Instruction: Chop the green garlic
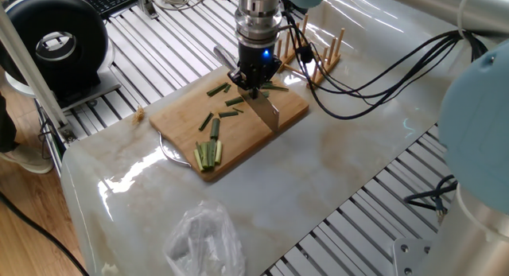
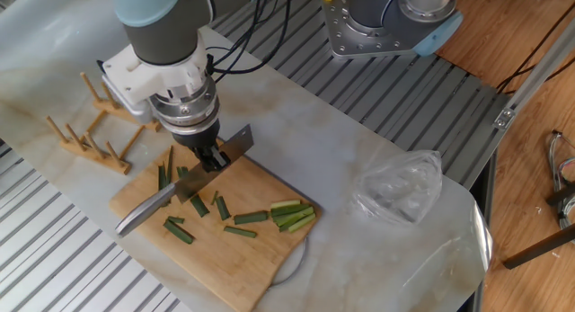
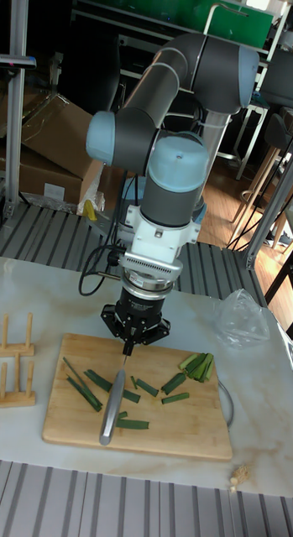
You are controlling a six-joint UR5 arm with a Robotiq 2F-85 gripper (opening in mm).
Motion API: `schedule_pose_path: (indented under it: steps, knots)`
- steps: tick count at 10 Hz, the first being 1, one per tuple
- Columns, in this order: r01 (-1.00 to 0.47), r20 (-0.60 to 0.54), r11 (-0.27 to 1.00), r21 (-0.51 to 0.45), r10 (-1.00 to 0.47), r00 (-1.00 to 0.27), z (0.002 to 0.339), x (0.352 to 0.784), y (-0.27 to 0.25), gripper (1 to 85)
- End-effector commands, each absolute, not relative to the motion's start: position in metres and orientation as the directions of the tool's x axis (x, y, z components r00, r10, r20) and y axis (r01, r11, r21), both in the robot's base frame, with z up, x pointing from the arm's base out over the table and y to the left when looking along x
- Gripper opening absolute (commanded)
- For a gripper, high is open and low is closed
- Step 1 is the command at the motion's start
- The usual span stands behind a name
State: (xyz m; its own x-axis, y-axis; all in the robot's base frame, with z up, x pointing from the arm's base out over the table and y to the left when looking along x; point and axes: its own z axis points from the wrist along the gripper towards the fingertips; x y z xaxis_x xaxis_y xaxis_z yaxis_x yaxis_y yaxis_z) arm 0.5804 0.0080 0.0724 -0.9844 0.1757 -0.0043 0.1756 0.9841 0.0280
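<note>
My gripper (image 1: 253, 83) (image 2: 210, 158) (image 3: 134, 336) is shut on a steel knife (image 1: 268, 110) (image 2: 148, 209) (image 3: 110, 411) and holds it level just over the wooden cutting board (image 1: 179, 121) (image 2: 252, 267) (image 3: 188, 428). The green garlic lies on the board as short dark-green segments (image 1: 213, 126) (image 2: 250, 218) (image 3: 174, 383). A couple of longer stalks (image 2: 169, 164) (image 3: 79, 388) lie at the board's rack end, beside the knife. A bundle of paler yellow-green sticks (image 1: 209, 154) (image 2: 292, 213) (image 3: 198, 366) rests at the other end.
A wooden peg rack (image 1: 318, 57) (image 2: 90, 132) (image 3: 12, 369) stands just off the board. A crumpled clear plastic bag (image 1: 205, 240) (image 2: 400, 186) (image 3: 241, 317) lies on the marble top. A metal rim (image 1: 171, 153) shows under the board. Cables trail behind the arm.
</note>
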Motion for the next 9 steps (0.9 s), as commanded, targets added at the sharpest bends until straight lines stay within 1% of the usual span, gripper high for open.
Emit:
schedule_pose_path:
  steps: [1,3,5,6,7,9]
  knots:
    - [0.173,-0.018,0.985,0.02,0.173,-0.985,0.085,0.588,0.009,1.3]
    - [0.152,-0.022,0.988,-0.013,0.152,-0.988,0.1,0.596,-0.001,1.3]
    - [0.149,-0.04,0.989,-0.015,0.148,-0.988,0.108,0.604,-0.008,1.3]
    - [0.144,-0.071,0.989,-0.021,0.142,-0.987,0.11,0.612,-0.014,1.3]
    - [0.144,-0.071,0.989,-0.032,0.141,-0.987,0.111,0.611,-0.018,1.3]
    - [0.159,-0.026,0.986,-0.038,0.159,-0.987,0.111,0.603,-0.023,1.3]
